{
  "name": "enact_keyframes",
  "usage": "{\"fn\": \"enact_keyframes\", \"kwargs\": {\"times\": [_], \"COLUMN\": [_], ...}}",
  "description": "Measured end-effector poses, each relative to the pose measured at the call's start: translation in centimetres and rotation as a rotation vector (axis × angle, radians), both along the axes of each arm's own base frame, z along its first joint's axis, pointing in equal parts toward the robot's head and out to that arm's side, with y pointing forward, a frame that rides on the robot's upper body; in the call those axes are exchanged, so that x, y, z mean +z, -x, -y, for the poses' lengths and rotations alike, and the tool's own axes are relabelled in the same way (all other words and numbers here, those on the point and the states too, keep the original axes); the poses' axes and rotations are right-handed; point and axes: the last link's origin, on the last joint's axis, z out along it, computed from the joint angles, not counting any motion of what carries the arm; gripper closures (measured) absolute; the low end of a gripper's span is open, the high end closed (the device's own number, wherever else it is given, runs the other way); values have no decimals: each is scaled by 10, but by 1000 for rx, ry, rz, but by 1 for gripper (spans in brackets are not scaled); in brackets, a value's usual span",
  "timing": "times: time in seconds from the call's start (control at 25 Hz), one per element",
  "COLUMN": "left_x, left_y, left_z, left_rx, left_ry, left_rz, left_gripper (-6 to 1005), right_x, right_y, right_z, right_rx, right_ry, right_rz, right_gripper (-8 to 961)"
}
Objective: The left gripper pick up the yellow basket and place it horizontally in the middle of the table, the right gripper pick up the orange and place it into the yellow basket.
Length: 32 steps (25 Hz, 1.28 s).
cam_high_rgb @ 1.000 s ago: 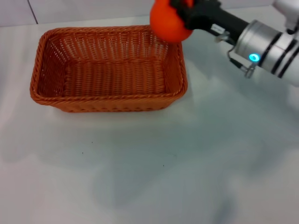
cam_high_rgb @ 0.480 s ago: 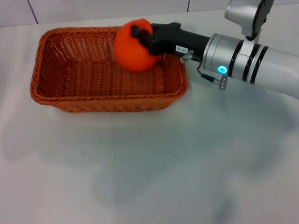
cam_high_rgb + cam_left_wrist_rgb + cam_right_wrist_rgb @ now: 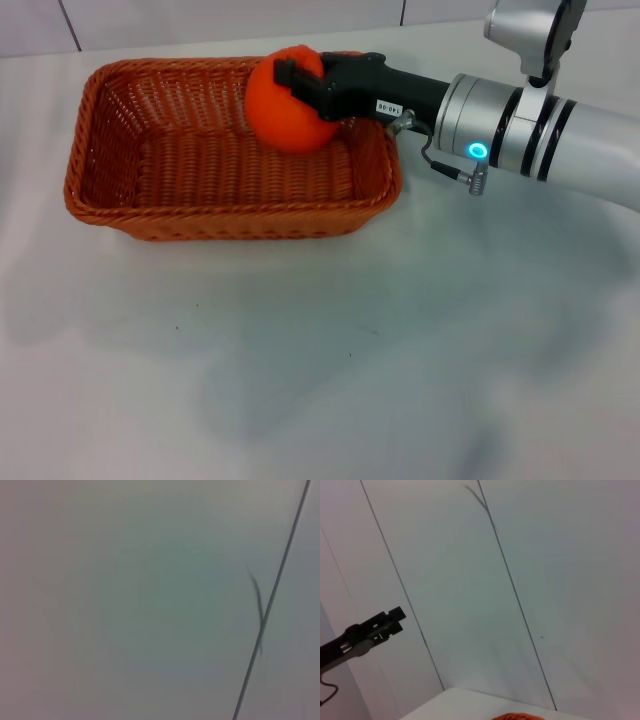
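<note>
The orange-brown wicker basket point(image 3: 232, 160) lies lengthwise on the white table point(image 3: 330, 350), left of centre at the back. My right gripper point(image 3: 300, 90) reaches in from the right and is shut on the orange point(image 3: 281, 115). It holds the fruit over the right rear part of the basket, low by the back rim. In the right wrist view only a sliver of the basket's rim shows. A black claw far off in that view looks like my left gripper point(image 3: 376, 626). The head view does not show the left arm.
White tiled walls with dark seams fill both wrist views. Bare tabletop stretches in front of and to the right of the basket.
The right gripper has carried the orange leftward and down from beyond the basket's back right corner to inside its rim. Over the last half second it hardly moved.
</note>
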Motion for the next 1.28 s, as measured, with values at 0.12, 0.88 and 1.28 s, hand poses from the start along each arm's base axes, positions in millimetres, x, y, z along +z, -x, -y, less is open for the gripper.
{"fn": "enact_keyframes", "kwargs": {"times": [0.12,0.88,1.28], "left_x": [0,-3,3], "left_y": [0,3,22], "left_z": [0,5,17], "left_rx": [-2,1,72], "left_ry": [1,-5,-55], "left_rz": [1,-59,-45], "left_gripper": [114,115,115], "right_x": [1,18,76], "right_y": [1,-1,-33], "right_z": [0,-1,3], "right_rx": [1,39,17], "right_ry": [-4,-113,-542], "right_rz": [-9,-67,-153], "right_gripper": [825,125,6]}}
